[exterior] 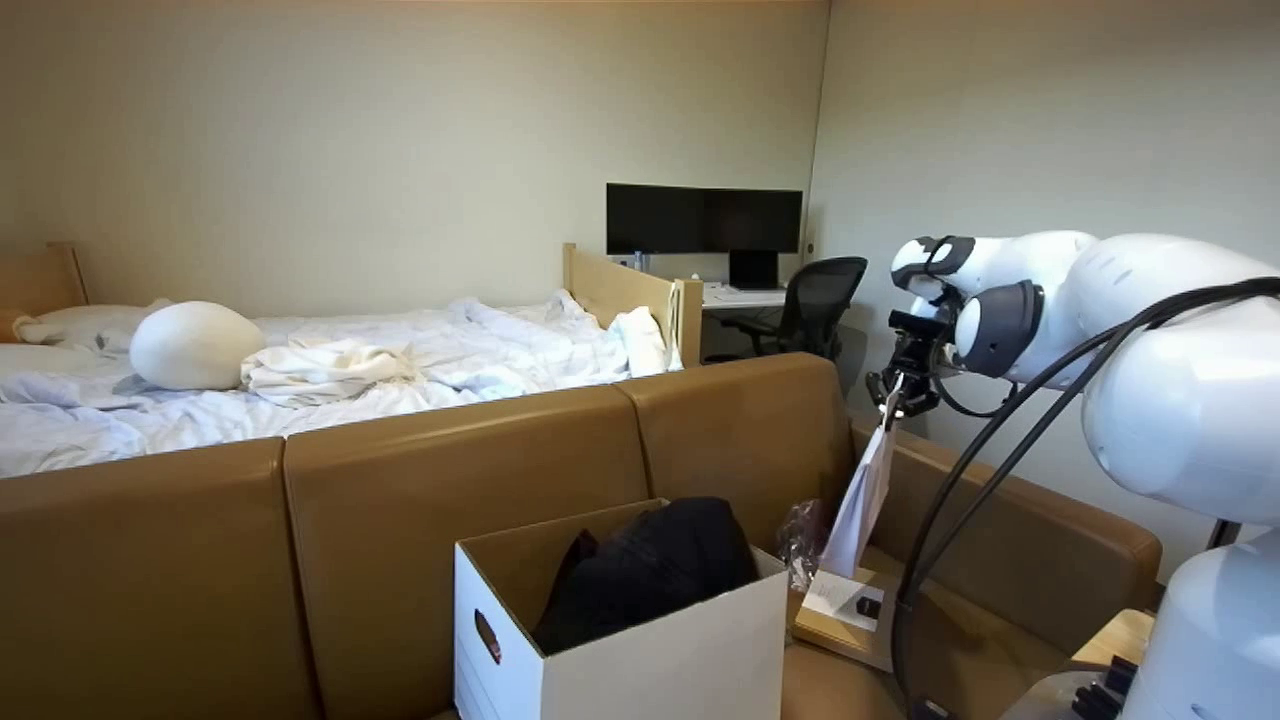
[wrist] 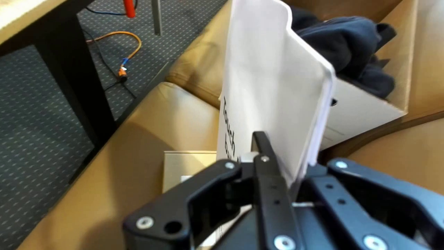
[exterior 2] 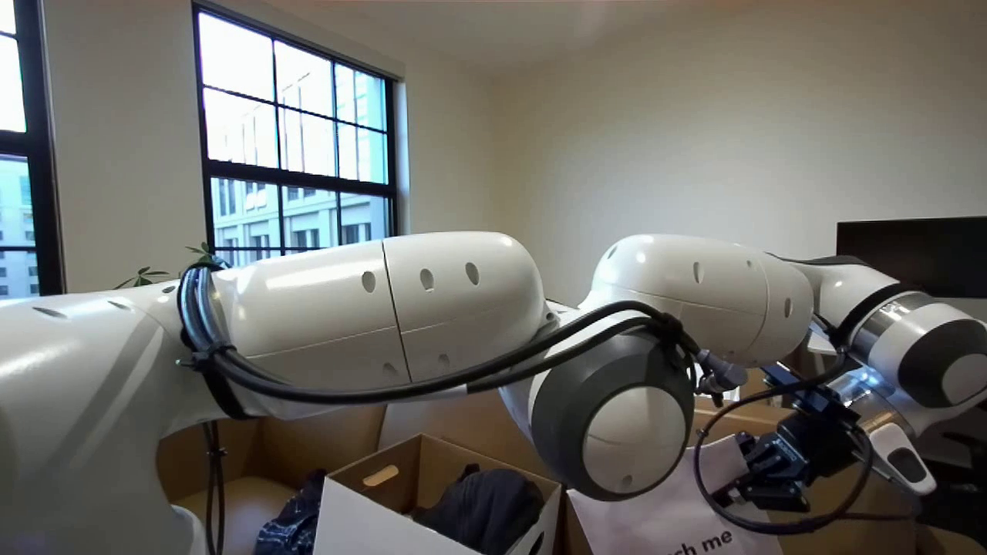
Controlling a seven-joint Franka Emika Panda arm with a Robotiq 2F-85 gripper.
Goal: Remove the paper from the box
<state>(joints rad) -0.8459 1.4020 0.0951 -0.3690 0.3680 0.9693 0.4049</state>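
The paper (exterior: 862, 492) is a white sheet hanging from my gripper (exterior: 893, 398), to the right of the box and apart from it. Dark print shows on one face of the paper in an exterior view (exterior 2: 655, 512) and in the wrist view (wrist: 263, 80), where it is bent. My gripper in the wrist view (wrist: 277, 159) is shut on the paper's edge; the far fingertip is hidden behind it. The white box (exterior: 665, 655) stands on the couch with dark clothing (exterior: 655, 570) inside. The box also shows in an exterior view (exterior 2: 378, 524) and in the wrist view (wrist: 353, 114).
A small tan package (exterior: 835, 632) with a white label lies on the couch below the paper. A clear plastic bag (exterior: 800, 540) lies beside it. The brown couch back (exterior: 470, 460) rises behind the box. A wooden table edge (wrist: 31, 14) stands near the couch.
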